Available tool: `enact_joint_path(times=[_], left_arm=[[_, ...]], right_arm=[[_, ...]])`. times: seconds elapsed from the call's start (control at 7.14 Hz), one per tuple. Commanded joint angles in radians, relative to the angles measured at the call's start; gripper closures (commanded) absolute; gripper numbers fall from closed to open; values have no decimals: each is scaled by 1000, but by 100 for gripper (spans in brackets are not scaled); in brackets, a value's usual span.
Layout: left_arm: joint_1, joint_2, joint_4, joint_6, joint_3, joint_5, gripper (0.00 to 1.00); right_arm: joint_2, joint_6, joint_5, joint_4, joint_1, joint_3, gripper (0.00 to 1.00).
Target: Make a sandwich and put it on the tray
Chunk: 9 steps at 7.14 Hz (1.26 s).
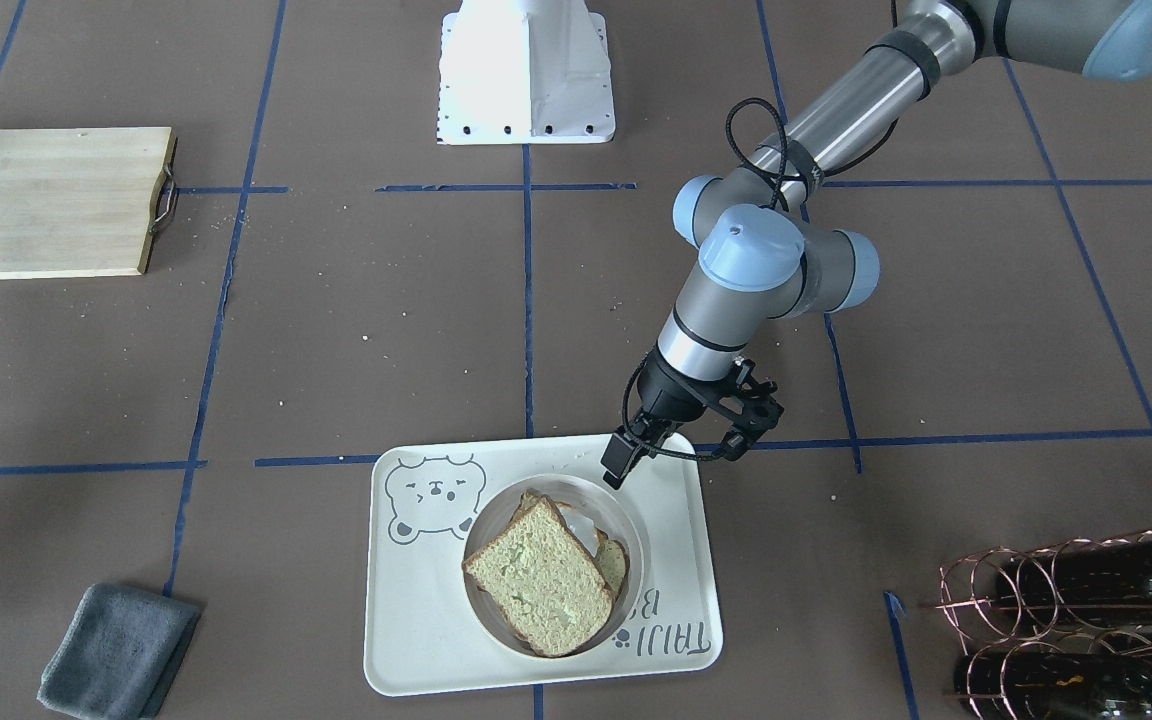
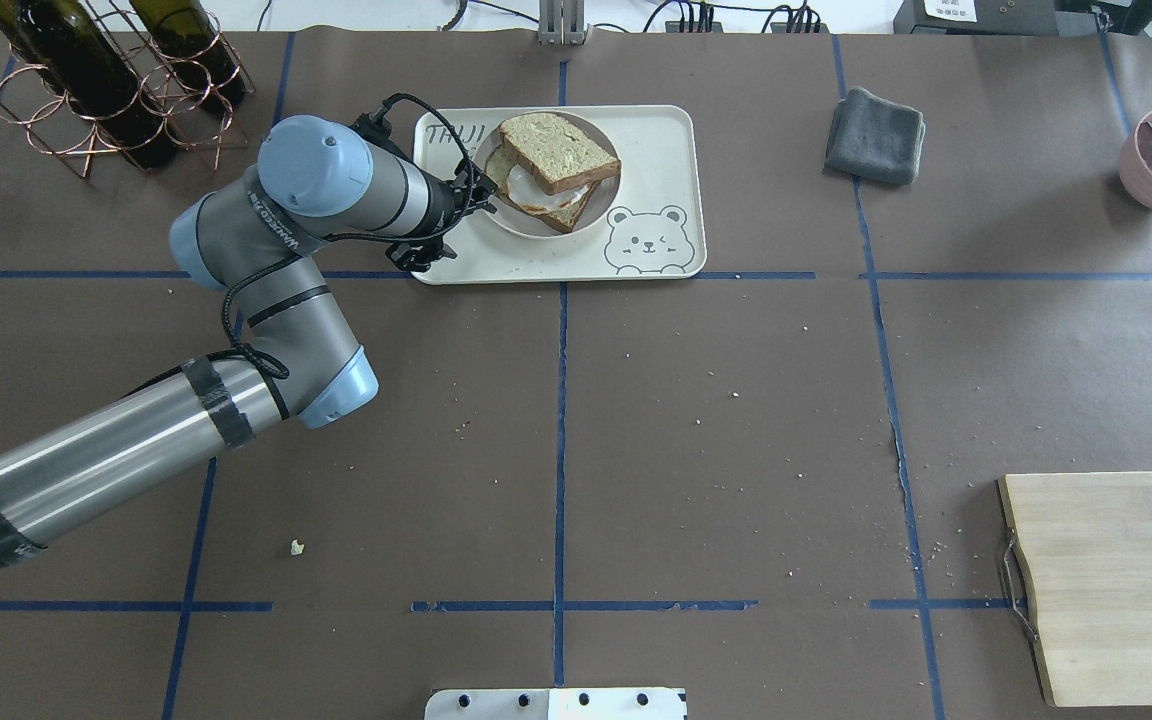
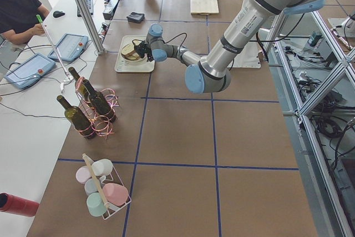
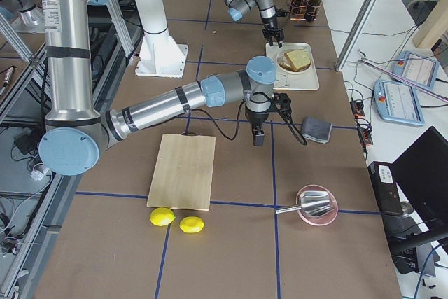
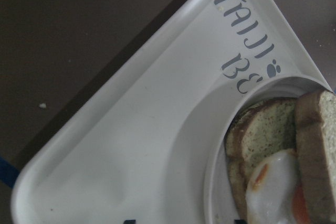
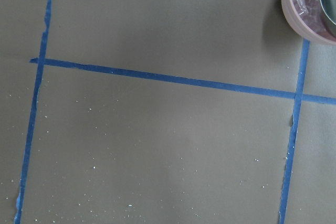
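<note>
Sandwich [image 1: 546, 585], pale brown-crusted bread round white fried egg, lies on small round grey-white plate [image 1: 631, 525] on cream rectangular bear-print tray [image 1: 416, 620]. Likely soft, light, layers slide: take stiff plate rim. Left gripper [image 1: 622, 462] near rim, right gripper [image 4: 258, 136] well apart; left partly open and opening, right's opening cannot be told.

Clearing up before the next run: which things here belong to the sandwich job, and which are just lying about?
Job: sandwich, plate, tray.
Lying about: cutting board, grey cloth, wine bottles, pink bowl, lemons, mugs.
</note>
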Motion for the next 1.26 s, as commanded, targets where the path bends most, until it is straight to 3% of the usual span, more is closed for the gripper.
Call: enact_joint_path(times=[0.0,0.42,0.7,1.12], left_arm=[[-38,123,36,234,-180,-1,0],[-167,268,210,669,-390,-7,0],[-294,396,226,688,-466,-126,0],[-463,596,229,1083,-536,-220,0]], right_arm=[[3,-2,-1,0,1,0,0],[-9,-4,15,-3,44,-21,0],[-18,-4,47,-3,111,-68,0],[-37,-7,101,-3,165,-112,0]])
